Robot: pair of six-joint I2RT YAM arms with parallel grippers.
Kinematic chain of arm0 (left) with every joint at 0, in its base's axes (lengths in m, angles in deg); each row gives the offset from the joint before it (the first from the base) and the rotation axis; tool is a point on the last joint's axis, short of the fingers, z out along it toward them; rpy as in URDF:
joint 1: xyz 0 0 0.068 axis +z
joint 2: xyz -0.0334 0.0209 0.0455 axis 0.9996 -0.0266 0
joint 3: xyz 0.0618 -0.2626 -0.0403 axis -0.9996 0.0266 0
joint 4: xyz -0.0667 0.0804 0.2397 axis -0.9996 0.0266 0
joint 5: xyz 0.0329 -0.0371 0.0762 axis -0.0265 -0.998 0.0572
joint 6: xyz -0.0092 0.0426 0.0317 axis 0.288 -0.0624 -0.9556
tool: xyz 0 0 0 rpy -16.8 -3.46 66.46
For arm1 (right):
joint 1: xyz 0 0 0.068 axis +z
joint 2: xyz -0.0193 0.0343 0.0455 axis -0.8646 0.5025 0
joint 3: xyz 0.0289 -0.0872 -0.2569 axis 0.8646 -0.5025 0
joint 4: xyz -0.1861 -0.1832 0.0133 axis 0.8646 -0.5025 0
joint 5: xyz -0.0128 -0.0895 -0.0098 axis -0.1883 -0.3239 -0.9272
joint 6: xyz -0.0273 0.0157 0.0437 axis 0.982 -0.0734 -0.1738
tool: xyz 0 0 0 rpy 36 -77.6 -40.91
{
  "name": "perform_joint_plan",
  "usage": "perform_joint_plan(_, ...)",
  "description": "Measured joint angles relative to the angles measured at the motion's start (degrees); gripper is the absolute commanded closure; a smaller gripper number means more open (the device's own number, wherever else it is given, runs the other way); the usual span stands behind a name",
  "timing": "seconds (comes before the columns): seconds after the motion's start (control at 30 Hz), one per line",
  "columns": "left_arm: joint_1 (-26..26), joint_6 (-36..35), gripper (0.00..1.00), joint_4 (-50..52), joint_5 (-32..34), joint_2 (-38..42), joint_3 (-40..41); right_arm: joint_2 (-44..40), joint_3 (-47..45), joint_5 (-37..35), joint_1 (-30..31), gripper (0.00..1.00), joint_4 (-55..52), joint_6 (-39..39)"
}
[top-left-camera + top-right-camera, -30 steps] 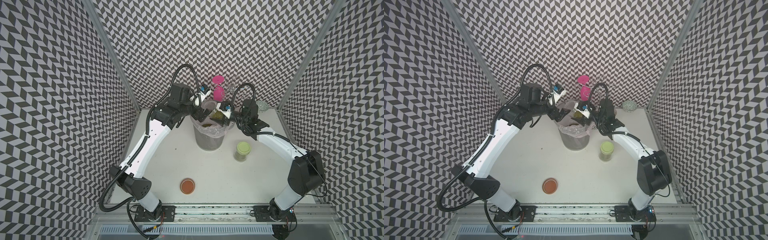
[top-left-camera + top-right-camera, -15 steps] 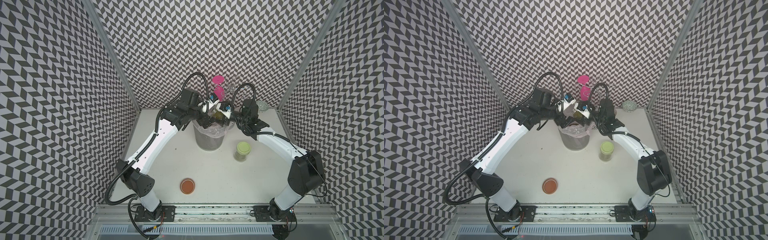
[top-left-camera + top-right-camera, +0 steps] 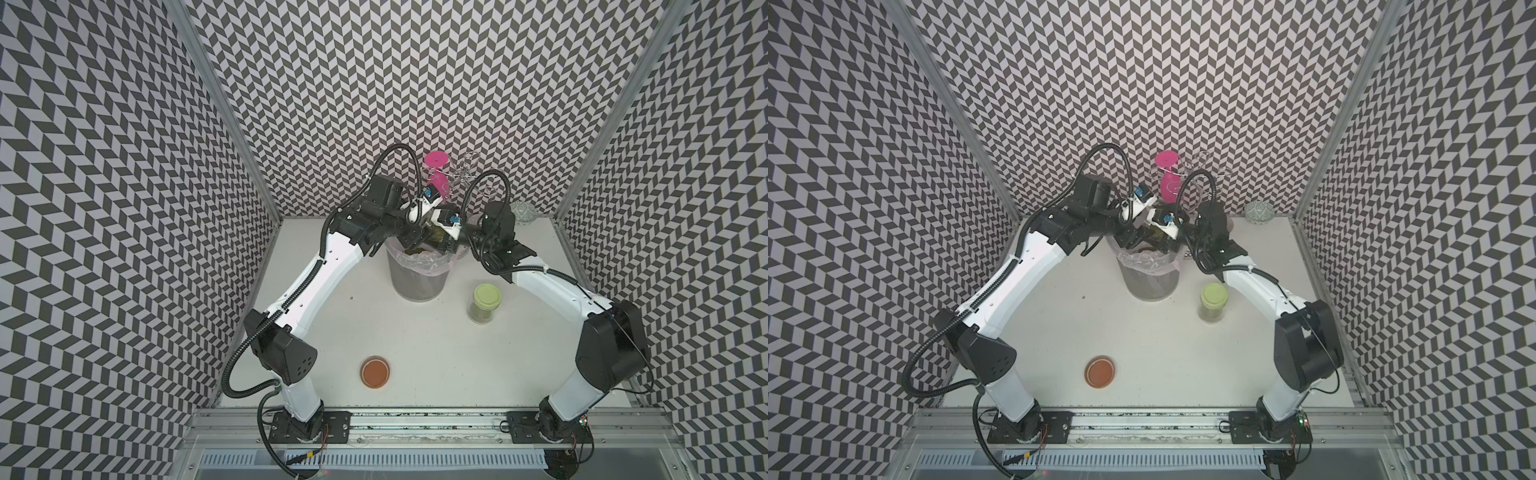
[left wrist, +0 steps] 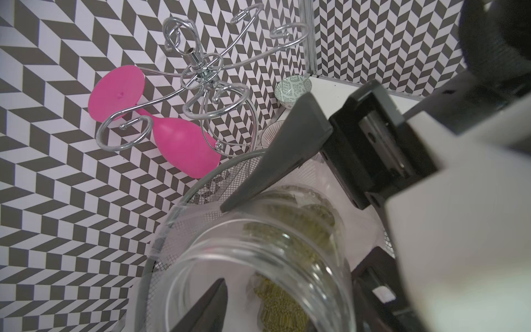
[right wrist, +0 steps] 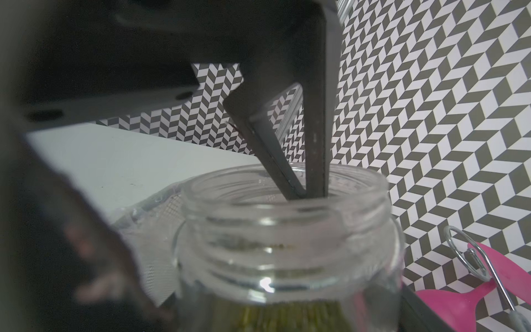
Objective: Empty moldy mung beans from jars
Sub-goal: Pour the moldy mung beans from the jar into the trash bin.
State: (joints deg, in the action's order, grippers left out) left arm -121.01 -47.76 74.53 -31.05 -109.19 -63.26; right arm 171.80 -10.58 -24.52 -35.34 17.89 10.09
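Observation:
My right gripper point(image 5: 284, 312) is shut on a lidless glass jar point(image 5: 287, 230), held tilted over the grey bin point(image 3: 415, 282); in a top view the jar point(image 3: 1156, 237) sits between both wrists. Olive mung beans point(image 4: 304, 221) cling inside the jar's body. My left gripper point(image 4: 222, 244) is open at the jar's mouth, one finger inside the opening and the other outside on the glass wall. A second jar point(image 3: 484, 303) with a pale green lid stands upright right of the bin. An orange-brown lid point(image 3: 375, 371) lies on the table near the front.
The bin carries a clear plastic liner point(image 3: 419, 262). Behind it a pink glass point(image 3: 436, 166) hangs on a wire rack point(image 4: 201, 72). A small patterned bowl point(image 3: 523, 212) sits in the back right corner. Patterned walls enclose the table on three sides.
My left arm swung in from the bin's left side to the jar's mouth, and its jaws narrowed. The right arm and the jar stayed where they were.

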Motion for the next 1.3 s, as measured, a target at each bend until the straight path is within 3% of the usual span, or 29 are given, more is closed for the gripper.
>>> perform_joint_plan(0.27,-0.1,0.8,0.47,-0.4,-2.2,-0.7,-0.1,-2.1,-4.0,-2.3,-0.1,0.49,4.6,-0.5)
perform_joint_plan(0.57,-0.7,1.6,0.75,-1.4,-4.5,-0.7,-0.3,-3.1,-6.1,-3.8,-0.2,0.48,7.5,-1.2)
perform_joint_plan(0.93,-0.8,6.7,1.0,-0.9,-7.8,-1.3,-2.1,-3.9,-9.2,-4.3,-0.2,0.47,12.9,-1.7)
perform_joint_plan(1.3,-0.8,8.0,1.0,-0.9,-7.8,-1.4,-2.2,-3.9,-9.6,-4.3,-0.1,0.44,13.6,-2.8)
